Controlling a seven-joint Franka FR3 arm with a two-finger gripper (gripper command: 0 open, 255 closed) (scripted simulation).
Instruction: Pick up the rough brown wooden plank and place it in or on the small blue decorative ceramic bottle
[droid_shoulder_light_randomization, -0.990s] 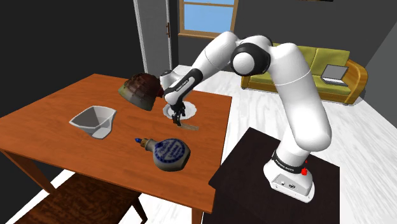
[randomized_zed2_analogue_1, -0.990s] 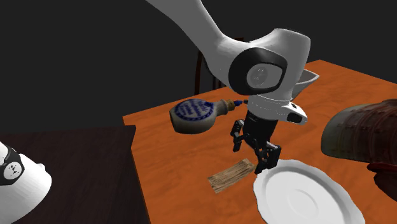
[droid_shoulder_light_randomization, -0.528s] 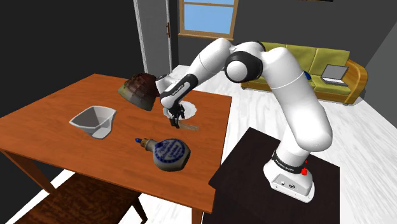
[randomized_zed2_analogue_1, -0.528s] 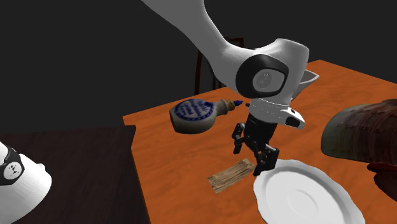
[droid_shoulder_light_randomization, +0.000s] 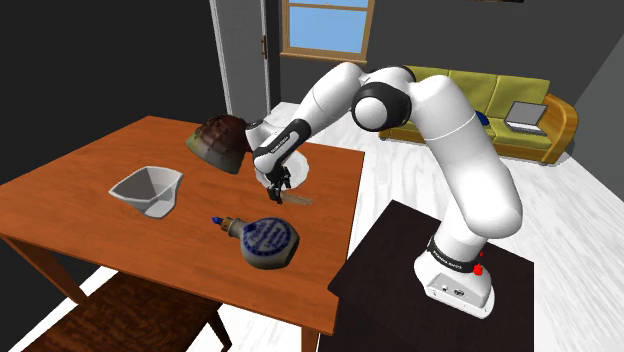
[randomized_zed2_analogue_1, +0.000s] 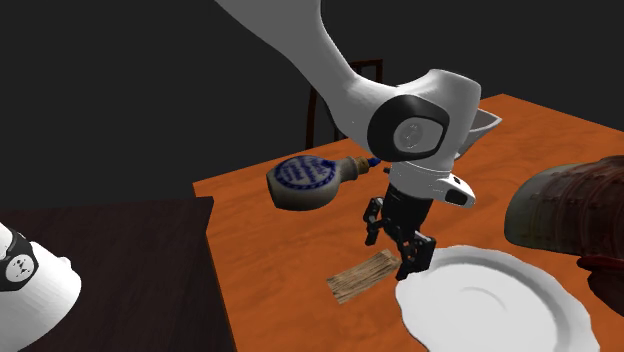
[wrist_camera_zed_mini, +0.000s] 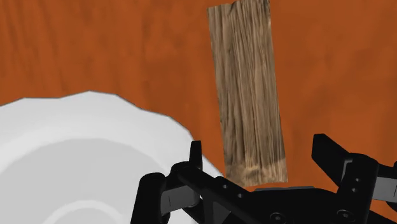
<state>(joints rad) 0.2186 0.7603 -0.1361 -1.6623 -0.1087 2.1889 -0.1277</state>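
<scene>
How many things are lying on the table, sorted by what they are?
Plank: 1
Bottle: 1
Plate: 1
Bowl: 1
Brown domed thing: 1
Total: 5

Home living room: olive sofa, window, door, wooden dining table, chair, white floor
</scene>
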